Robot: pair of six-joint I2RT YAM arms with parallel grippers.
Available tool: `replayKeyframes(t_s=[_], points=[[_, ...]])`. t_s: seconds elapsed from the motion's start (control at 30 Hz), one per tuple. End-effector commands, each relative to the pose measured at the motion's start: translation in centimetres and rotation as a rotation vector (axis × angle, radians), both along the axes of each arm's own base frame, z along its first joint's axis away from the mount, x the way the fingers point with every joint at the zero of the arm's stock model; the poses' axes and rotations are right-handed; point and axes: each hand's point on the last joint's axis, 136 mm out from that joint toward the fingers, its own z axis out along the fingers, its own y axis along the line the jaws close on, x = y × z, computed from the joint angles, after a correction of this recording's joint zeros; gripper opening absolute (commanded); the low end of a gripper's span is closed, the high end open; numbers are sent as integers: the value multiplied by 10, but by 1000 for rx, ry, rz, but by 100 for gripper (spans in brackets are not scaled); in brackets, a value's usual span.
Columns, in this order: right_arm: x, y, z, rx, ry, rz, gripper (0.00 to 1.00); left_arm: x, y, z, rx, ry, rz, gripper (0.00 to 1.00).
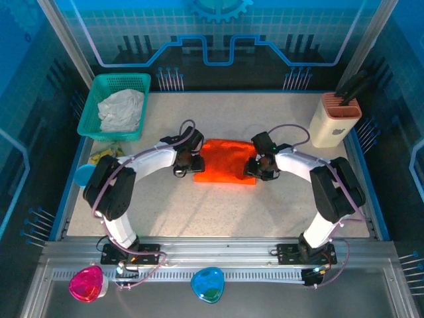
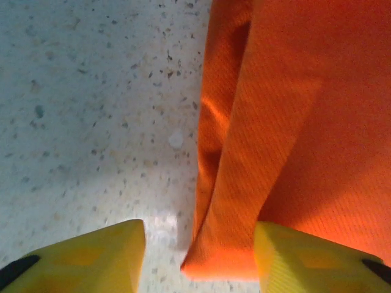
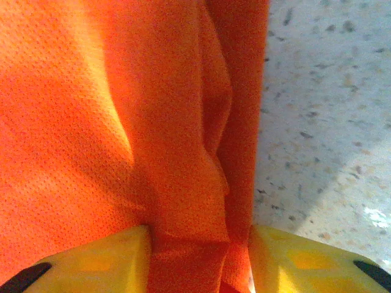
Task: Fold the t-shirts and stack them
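Bright orange fabric t-shirt lies centred on speckled table | my left gripper spread astride its edge, my right gripper hugging a fold, grip unclear | risk: thin bite may slip, skewing the fold

From above, my left gripper and right gripper cover both side edges of the orange t-shirt. In the wrist views, the yellow fingers are cut off by the bottom edge. I cannot tell whether the right gripper is pinching the cloth.
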Motion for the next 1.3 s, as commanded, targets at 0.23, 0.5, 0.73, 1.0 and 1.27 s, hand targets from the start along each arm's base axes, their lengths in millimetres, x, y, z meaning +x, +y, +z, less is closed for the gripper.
replayKeyframes(t_s=[0.23, 0.5, 0.73, 1.0, 1.27], points=[[10, 13, -14, 6, 37, 32, 19, 20, -5, -53, 88, 48, 14, 34], [19, 15, -17, -4, 43, 57, 0, 27, 7, -58, 156, 41, 14, 17], [36, 20, -14, 13, 28, 105, 0, 49, 6, -53, 145, 28, 1, 0], [88, 16, 0, 14, -22, 141, 0, 97, 8, -35, 127, -6, 5, 0], [168, 10, 8, 52, -79, 150, 0, 173, 10, -12, 99, -75, -16, 0]])
